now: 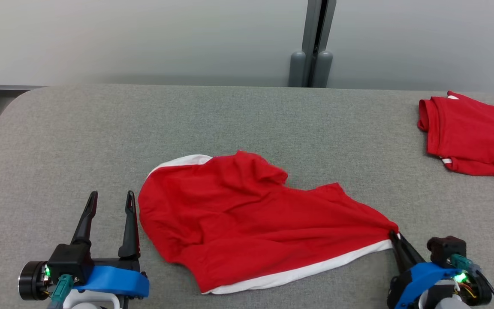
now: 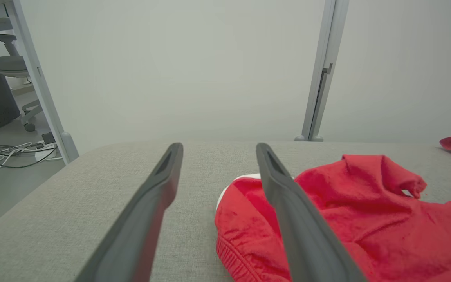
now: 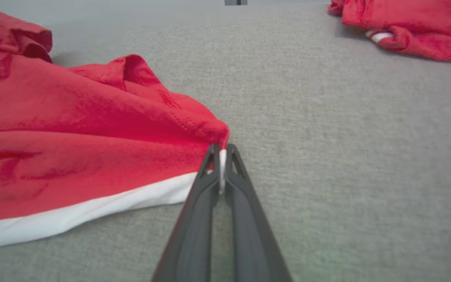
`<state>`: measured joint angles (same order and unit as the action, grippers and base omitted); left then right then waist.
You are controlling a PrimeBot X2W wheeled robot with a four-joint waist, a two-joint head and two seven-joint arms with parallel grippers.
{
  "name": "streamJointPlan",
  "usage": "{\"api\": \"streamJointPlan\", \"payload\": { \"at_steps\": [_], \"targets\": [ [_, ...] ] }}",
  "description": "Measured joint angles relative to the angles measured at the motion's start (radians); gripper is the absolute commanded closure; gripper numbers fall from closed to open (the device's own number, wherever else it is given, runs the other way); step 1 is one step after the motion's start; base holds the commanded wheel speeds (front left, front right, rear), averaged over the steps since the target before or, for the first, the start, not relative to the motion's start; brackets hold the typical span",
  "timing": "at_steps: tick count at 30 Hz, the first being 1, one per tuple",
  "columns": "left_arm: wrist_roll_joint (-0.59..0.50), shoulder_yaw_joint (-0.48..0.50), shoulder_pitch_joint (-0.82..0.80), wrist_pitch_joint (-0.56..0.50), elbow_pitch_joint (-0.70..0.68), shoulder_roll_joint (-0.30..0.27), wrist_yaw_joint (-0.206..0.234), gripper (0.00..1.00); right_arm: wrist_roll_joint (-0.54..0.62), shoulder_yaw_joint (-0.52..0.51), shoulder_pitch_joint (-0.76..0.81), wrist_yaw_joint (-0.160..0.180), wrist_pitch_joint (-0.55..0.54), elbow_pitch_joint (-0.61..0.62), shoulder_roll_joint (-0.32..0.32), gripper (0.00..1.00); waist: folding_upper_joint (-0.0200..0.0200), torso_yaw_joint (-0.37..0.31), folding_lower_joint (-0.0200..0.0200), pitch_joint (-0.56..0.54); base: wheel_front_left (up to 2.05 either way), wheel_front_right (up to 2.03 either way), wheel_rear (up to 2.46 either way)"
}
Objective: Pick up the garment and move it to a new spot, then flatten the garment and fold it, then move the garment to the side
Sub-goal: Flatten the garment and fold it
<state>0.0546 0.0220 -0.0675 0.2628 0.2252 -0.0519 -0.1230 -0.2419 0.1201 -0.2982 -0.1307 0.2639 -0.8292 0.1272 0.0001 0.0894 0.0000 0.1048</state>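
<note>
Right, my right gripper [image 1: 395, 235] has its fingers closed on the white-hemmed corner of the red garment [image 1: 247, 214], which lies crumpled at the near middle of the desk [image 1: 272, 116]. The right wrist view makes that pinch plain. My left gripper [image 1: 112, 195] stands with fingers apart just beside the garment's left edge, holding nothing. A second red garment [image 1: 474, 137] at far right is cut off by the frame.

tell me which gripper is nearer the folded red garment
Right. The right gripper sits in front of the folded garment; the left gripper is far to its left, past the spread garment.
</note>
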Motion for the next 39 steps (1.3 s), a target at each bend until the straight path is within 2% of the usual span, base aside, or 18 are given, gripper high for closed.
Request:
{"api": "streamJointPlan", "payload": {
  "at_steps": [3,4,5,6,11,18,27,32,39],
  "targets": [
    [0.0,-0.002,0.0,0.0,0.0,0.0,0.0,0.0,0.013,-0.036,0.035,0.0,0.0,0.026,0.009,1.0,0.0,-0.011,0.0,0.001,0.0,0.0,0.0],
    [0.0,-0.002,0.001,0.0,0.0,0.0,0.0,0.0,0.014,-0.037,0.046,0.0,0.0,0.034,0.006,0.67,0.0,-0.015,0.0,0.001,0.0,0.0,0.0],
    [0.0,-0.002,0.001,0.0,0.001,0.001,0.0,0.0,0.017,-0.039,0.055,0.0,0.0,0.046,0.003,0.42,0.0,-0.019,0.0,0.0,0.0,0.0,0.0],
    [0.002,-0.002,0.001,0.0,0.001,0.0,0.0,0.0,0.021,-0.04,0.06,0.0,0.0,0.056,0.001,0.0,0.0,-0.022,0.0,0.0,0.0,0.0,0.0],
    [0.003,-0.007,0.005,0.0,0.0,0.0,0.001,0.0,0.037,-0.078,0.083,0.0,0.0,0.142,-0.017,0.0,0.0,-0.037,0.0,-0.01,0.0,0.0,0.0],
    [0.004,-0.01,0.024,0.0,0.0,0.001,0.003,0.0,0.068,-0.131,0.133,0.0,0.0,0.354,-0.045,0.0,0.0,-0.052,-0.0001,-0.035,0.0,0.0,0.0],
    [0.006,-0.026,0.049,0.0,-0.007,0.001,0.009,0.0,0.074,-0.132,0.237,0.0,0.0,0.603,-0.069,0.0,-0.0003,-0.062,-0.0001,-0.062,0.0,0.0,0.0],
    [-0.003,-0.025,0.071,0.0,-0.016,0.001,0.012,0.0,0.075,-0.106,0.286,0.0,0.0,0.693,-0.074,0.0,-0.0002,-0.063,-0.0001,-0.071,0.0,0.0,0.0],
    [-0.012,-0.021,0.095,0.0,-0.03,0.001,0.017,0.0,0.078,-0.082,0.35,0.0,0.0,0.747,-0.076,0.0,-0.0002,-0.069,-0.0001,-0.087,0.0,0.0,0.0]
  ]
}}
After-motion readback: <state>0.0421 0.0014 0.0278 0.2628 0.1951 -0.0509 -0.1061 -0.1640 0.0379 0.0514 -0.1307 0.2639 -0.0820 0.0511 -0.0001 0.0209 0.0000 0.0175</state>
